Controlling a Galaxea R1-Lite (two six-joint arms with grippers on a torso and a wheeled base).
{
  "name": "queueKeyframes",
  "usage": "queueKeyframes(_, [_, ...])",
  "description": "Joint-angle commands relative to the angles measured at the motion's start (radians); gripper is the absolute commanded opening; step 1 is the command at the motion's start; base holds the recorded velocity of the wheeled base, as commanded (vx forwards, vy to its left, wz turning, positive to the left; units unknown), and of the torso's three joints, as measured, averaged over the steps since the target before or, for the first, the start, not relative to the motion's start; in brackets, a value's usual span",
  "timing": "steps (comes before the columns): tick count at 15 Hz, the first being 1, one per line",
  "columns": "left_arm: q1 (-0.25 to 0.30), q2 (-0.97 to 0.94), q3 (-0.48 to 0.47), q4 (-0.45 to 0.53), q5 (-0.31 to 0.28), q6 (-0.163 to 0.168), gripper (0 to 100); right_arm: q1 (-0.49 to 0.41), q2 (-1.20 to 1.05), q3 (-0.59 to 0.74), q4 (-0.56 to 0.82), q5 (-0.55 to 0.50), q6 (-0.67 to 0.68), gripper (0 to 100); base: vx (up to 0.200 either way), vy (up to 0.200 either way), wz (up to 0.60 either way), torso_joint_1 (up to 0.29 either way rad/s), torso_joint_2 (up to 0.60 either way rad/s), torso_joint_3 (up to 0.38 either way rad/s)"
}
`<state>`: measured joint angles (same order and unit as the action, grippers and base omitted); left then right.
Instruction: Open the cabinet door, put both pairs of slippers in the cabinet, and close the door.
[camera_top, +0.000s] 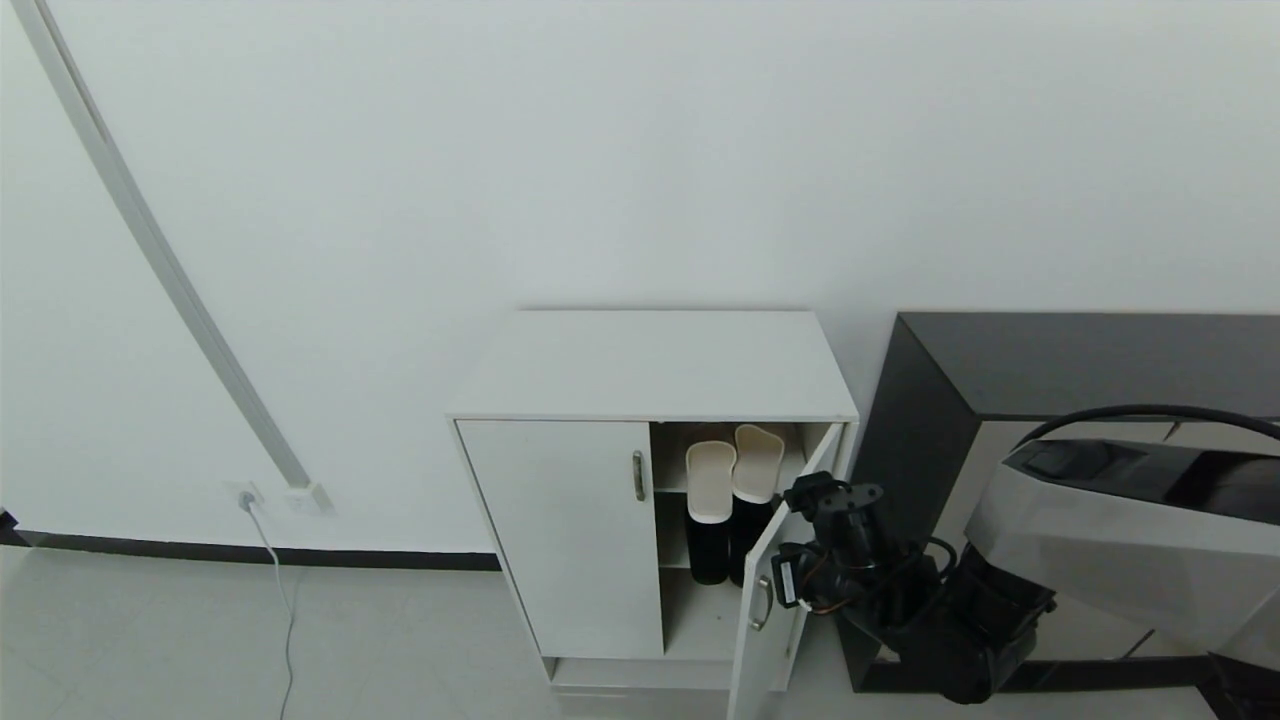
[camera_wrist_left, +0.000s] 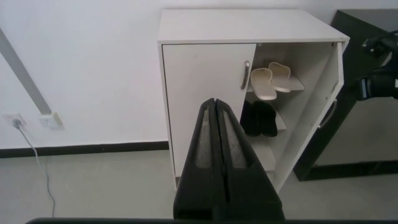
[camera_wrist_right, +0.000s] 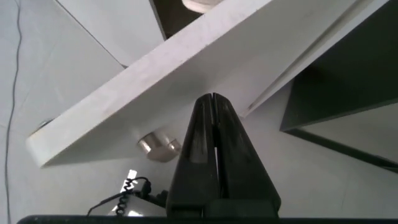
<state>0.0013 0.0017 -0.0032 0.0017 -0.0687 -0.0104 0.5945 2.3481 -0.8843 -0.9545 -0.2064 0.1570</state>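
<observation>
Head view, white cabinet (camera_top: 650, 368) with right door (camera_top: 765, 660) ajar, cream slippers (camera_top: 712, 480) above black slippers (camera_top: 708, 548) inside, left wrist view, left pincer (camera_wrist_left: 215, 102) closed and empty, facing cabinet, right wrist view, right pincer (camera_wrist_right: 214, 98) closed, empty, tips at door

White cabinet (camera_top: 650, 365), cream slippers (camera_top: 735, 475) (black pair (camera_top: 708, 548) too)

- Right arm (camera_top: 1100, 540): smooth silver-grey shell with a black top panel, a black cable arcing over it
- Its wrist (camera_top: 900, 600) is black and jointed, with thin wires and a small white label
- Left gripper (camera_wrist_left: 214, 102) and right gripper (camera_wrist_right: 214, 96): long, glossy black fingers tapering to the tip
</observation>
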Motion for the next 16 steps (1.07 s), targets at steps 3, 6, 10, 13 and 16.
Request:
queueKeyframes(3, [0.0,0.0,0.0,0.0,0.0,-0.002,0,-0.012,0.071,-0.114,0.023,0.001,-0.001,0,0.0,0.0,0.0,0.0,0.0,0.0])
queueKeyframes(6, [0.0,0.0,-0.001,0.0,0.0,-0.005,0,-0.019,0.123,-0.226,0.066,0.001,0.001,0,0.0,0.0,0.0,0.0,0.0,0.0])
queueKeyframes(10, [0.0,0.0,0.0,0.0,0.0,-0.003,0,-0.039,0.183,-0.354,0.112,0.001,0.001,0,0.0,0.0,0.0,0.0,0.0,0.0])
queueKeyframes(13, [0.0,0.0,-0.001,0.0,0.0,-0.003,0,-0.048,0.204,-0.441,0.151,0.002,0.001,0,0.0,0.0,0.0,0.0,0.0,0.0])
queueKeyframes(16, [0.0,0.0,0.0,0.0,0.0,-0.002,0,-0.053,0.24,-0.556,0.198,0.002,-0.001,0,0.0,0.0,0.0,0.0,0.0,0.0])
